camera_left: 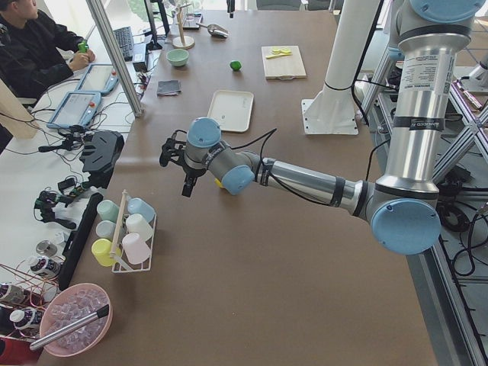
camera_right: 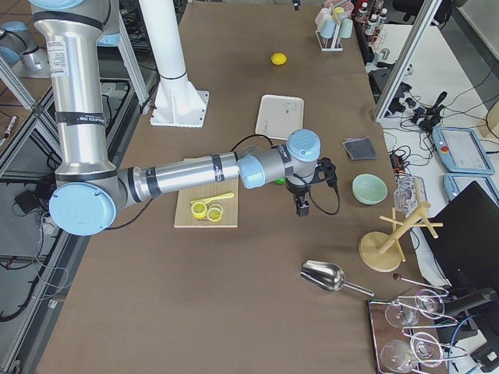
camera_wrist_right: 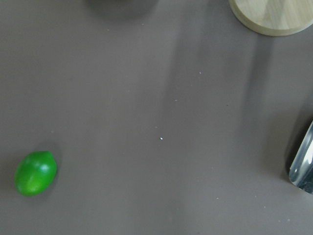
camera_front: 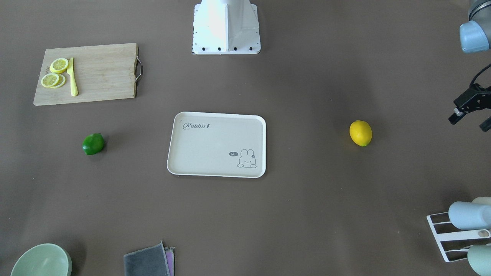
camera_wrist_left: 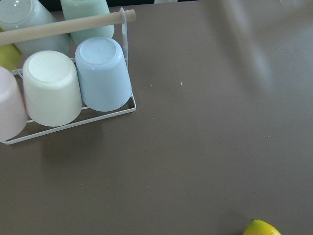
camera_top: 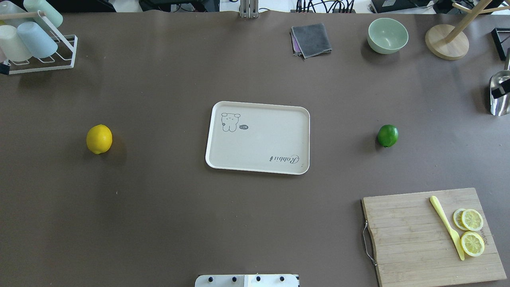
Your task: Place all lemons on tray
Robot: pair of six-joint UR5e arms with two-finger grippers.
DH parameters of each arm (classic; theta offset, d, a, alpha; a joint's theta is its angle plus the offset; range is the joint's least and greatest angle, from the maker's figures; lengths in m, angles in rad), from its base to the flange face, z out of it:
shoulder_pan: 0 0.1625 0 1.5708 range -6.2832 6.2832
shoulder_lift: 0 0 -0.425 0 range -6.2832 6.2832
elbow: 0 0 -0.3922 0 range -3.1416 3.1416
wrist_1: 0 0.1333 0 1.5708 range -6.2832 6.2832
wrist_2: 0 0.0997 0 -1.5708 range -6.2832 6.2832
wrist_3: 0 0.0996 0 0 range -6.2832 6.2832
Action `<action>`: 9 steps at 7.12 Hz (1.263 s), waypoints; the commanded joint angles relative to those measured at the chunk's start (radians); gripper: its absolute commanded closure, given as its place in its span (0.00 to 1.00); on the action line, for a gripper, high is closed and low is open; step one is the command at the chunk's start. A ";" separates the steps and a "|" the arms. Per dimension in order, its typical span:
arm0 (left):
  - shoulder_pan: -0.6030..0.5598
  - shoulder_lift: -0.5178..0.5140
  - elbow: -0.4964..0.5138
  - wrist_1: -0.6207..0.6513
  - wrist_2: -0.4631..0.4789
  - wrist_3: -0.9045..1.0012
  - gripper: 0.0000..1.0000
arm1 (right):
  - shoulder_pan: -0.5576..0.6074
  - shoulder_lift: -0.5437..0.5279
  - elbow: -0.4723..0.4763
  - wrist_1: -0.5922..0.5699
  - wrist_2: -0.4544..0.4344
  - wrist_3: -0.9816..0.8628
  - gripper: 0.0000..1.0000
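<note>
The yellow lemon [camera_front: 360, 133] lies on the table on my left side [camera_top: 99, 138]; its tip shows at the bottom of the left wrist view [camera_wrist_left: 261, 228]. The green lemon [camera_front: 93, 144] lies on my right side [camera_top: 387, 135] and shows in the right wrist view [camera_wrist_right: 35, 173]. The cream tray [camera_front: 215, 145] with the bunny drawing lies bare in the middle [camera_top: 263, 139]. My left gripper [camera_front: 470, 122] is open and empty, hovering beyond the yellow lemon. My right gripper [camera_right: 300, 206] hovers past the green lemon; it is open.
A wooden cutting board [camera_top: 430, 235] holds lemon slices and a yellow knife at the near right. A cup rack [camera_top: 36, 40] stands far left. A grey cloth [camera_top: 311, 40], a green bowl [camera_top: 387, 35], a wooden stand [camera_top: 446, 42] and a metal scoop [camera_top: 500, 93] are far right.
</note>
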 commanded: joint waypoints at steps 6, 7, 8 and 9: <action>0.106 -0.021 -0.005 -0.032 0.096 -0.141 0.02 | -0.378 0.129 -0.017 0.151 -0.248 0.698 0.00; 0.106 -0.021 -0.005 -0.032 0.095 -0.141 0.02 | -0.443 0.149 -0.036 0.151 -0.320 0.761 0.00; 0.106 -0.021 -0.006 -0.032 0.095 -0.142 0.02 | -0.478 0.158 -0.063 0.151 -0.366 0.771 0.00; 0.106 -0.023 -0.008 -0.032 0.095 -0.144 0.02 | -0.485 0.155 -0.079 0.151 -0.367 0.771 0.00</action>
